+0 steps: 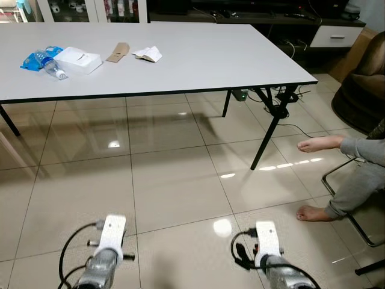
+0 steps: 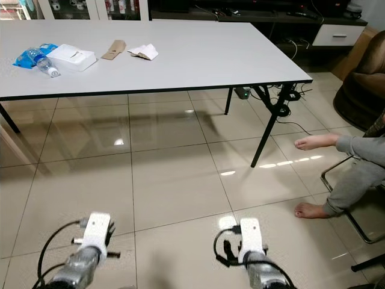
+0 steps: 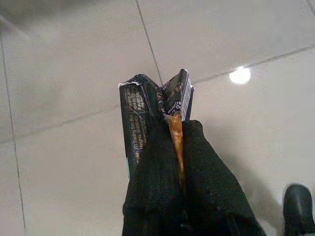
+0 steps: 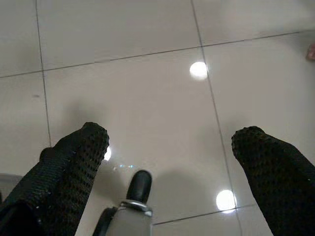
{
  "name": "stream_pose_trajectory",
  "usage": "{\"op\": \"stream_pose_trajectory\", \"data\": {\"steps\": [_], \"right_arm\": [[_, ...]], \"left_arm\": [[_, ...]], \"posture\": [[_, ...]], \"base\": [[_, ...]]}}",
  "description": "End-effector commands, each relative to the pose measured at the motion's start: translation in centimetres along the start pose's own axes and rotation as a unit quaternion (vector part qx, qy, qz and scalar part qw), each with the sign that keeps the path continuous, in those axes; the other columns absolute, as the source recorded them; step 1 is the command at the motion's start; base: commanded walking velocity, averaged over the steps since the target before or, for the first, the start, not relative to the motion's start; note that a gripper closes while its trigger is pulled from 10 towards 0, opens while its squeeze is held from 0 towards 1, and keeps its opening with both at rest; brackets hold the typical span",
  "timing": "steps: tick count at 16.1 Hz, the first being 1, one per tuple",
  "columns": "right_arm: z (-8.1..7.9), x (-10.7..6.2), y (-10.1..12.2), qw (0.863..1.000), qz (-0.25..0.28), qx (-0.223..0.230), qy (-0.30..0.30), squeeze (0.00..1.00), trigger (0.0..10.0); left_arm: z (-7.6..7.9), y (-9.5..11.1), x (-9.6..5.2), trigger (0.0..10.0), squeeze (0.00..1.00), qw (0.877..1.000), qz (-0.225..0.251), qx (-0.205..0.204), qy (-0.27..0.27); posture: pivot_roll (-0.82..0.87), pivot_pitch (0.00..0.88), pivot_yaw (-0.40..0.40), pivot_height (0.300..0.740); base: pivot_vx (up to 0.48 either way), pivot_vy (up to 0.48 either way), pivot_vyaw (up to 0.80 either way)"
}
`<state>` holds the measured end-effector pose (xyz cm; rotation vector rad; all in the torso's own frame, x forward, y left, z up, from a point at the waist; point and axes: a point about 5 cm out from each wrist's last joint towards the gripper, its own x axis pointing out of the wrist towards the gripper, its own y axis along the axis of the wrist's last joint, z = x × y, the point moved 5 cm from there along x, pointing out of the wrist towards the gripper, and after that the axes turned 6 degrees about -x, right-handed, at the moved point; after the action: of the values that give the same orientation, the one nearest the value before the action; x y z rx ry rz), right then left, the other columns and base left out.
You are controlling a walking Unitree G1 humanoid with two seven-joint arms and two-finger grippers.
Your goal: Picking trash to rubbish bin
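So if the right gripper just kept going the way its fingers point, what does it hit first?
Most likely the tiled floor. The right gripper is open, and between its fingers the wrist view shows bare tile and light reflections. How far off the floor is cannot be judged.

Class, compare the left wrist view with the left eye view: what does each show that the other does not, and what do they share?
The left wrist view alone shows the left gripper pinching a dark crumpled wrapper. The left eye view alone shows the white table with a plastic bottle, a white box and a seated person's feet. Both share the beige tiled floor.
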<state>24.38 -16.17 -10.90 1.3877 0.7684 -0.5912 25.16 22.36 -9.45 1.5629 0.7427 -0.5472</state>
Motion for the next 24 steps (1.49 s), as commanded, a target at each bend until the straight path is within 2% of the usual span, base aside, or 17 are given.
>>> {"op": "stream_pose_trajectory", "data": {"steps": [1, 3, 5, 7, 8, 12, 14, 21, 24], "right_arm": [[0.8, -0.1, -0.6, 1.0, -0.01, -0.007, -0.016, 0.0, 10.0], [1.1, -0.3, -1.4, 1.0, -0.022, -0.002, -0.02, 0.0, 10.0], [1.1, -0.3, -1.5, 1.0, -0.022, -0.007, -0.021, 0.0, 10.0], [1.3, -0.4, -1.5, 0.999, -0.021, -0.015, -0.028, 0.0, 10.0], [1.4, -0.4, -1.6, 0.999, -0.024, -0.034, -0.032, 0.0, 10.0], [1.0, -0.3, -1.4, 0.999, -0.022, -0.03, -0.03, 0.0, 10.0], [0.9, -0.3, -1.6, 0.999, -0.027, -0.033, -0.028, 0.0, 10.0], [0.6, -0.3, -1.8, 0.999, -0.027, -0.039, -0.019, 0.0, 10.0], [0.5, -0.3, -1.7, 0.999, -0.027, -0.041, -0.017, 0.0, 10.0]], "left_arm": [[0.0, -0.8, -0.1, 10.0, 0.0, 1.0, -0.014, -0.004, 0.005], [0.0, -3.1, -0.5, 10.0, 0.0, 0.999, -0.05, 0.003, 0.006], [0.2, -3.5, -0.6, 10.0, 0.0, 0.999, -0.054, 0.004, 0.002], [0.0, -3.7, -0.7, 10.0, 0.0, 0.998, -0.058, 0.008, 0.01], [0.0, -3.8, -0.7, 10.0, 0.0, 0.998, -0.061, 0.012, 0.013], [-0.1, -3.9, -0.7, 10.0, 0.0, 0.998, -0.06, 0.009, 0.015], [0.5, -3.5, -0.6, 10.0, 0.0, 0.999, -0.047, 0.005, -0.003], [0.2, -3.4, -0.7, 10.0, 0.0, 0.999, -0.037, -0.009, 0.006], [0.1, -3.6, -0.7, 10.0, 0.0, 0.999, -0.043, -0.002, 0.009]], "posture": [[0.01, 0.037, -0.1, 0.74], [0.0, 0.035, -0.096, 0.74], [0.0, 0.035, -0.095, 0.74], [0.01, 0.035, -0.098, 0.74], [0.01, 0.034, -0.095, 0.74], [0.01, 0.034, -0.092, 0.74], [0.01, 0.036, -0.093, 0.74], [0.01, 0.037, -0.094, 0.74], [0.01, 0.034, -0.094, 0.74]], "base": [[0.0, 0.0, 0.0], [0.0, 0.0, 0.0], [0.0, 0.0, 0.0], [0.0, 0.0, 0.0], [0.0, 0.0, 0.8], [0.0, 0.0, 0.8], [0.0, 0.0, 0.8], [0.0, 0.0, 0.8], [0.0, 0.0, 0.8]]}}
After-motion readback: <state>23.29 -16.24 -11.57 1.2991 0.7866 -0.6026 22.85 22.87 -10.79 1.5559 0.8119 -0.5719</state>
